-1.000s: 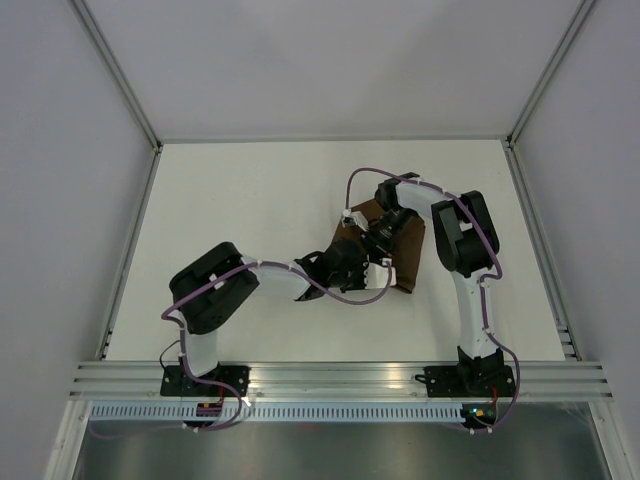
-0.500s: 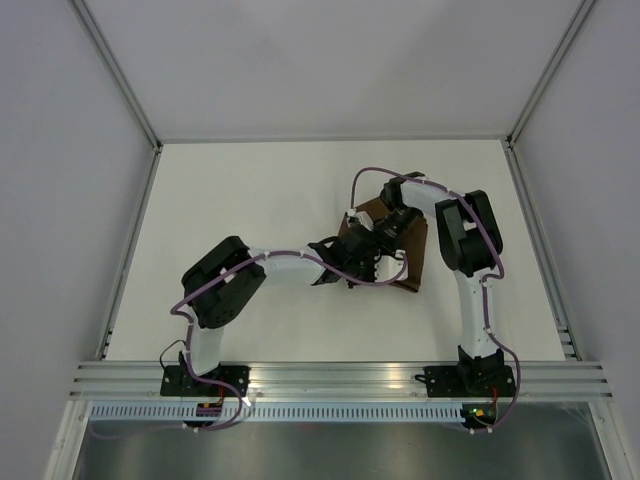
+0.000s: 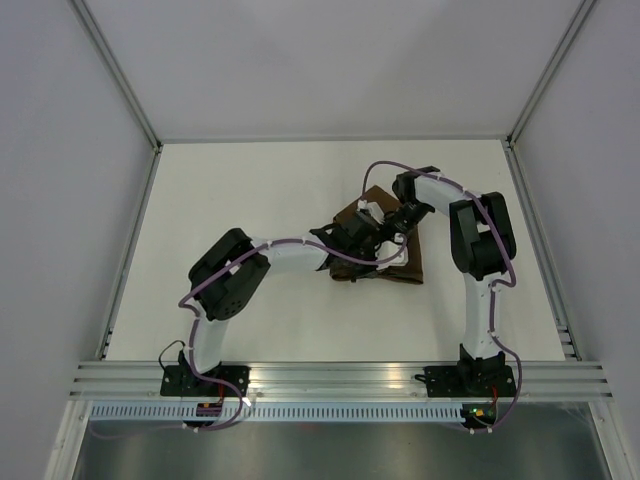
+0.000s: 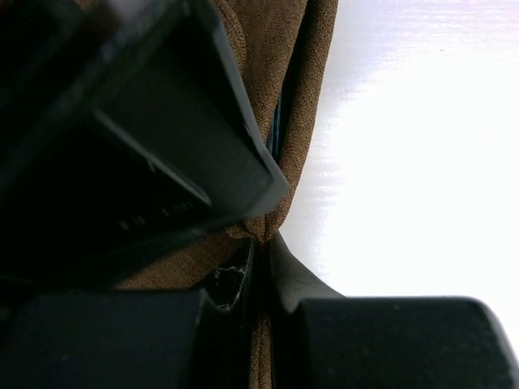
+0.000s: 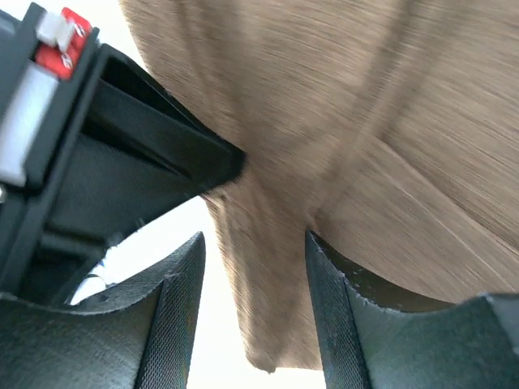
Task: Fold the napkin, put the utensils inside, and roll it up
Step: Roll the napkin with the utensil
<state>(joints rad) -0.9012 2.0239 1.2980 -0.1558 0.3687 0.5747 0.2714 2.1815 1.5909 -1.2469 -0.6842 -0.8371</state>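
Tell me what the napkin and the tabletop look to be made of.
Napkin: woven fabric, matte brown; a fine thread grain shows and it drapes in soft folds, likely cotton or linen. Tabletop: smooth hard white surface with a faint sheen, perhaps laminate or painted board.

The napkin (image 3: 400,272) is a plain dark brown with no print. Close under the left gripper (image 4: 272,231) its weave shows as a warm mid-brown with fine threads. Between the fingers of the right gripper (image 5: 253,316) it looks a lighter tan, streaked by blur. Both grippers are matt black, and the right one's fingers (image 5: 174,324) carry a fine cross-hatched texture. A red and white tag (image 5: 57,28) sits up and left of the right gripper. The arms (image 3: 290,255) are white with black joints and purple cables (image 3: 385,165). The table (image 3: 250,190) is plain white.
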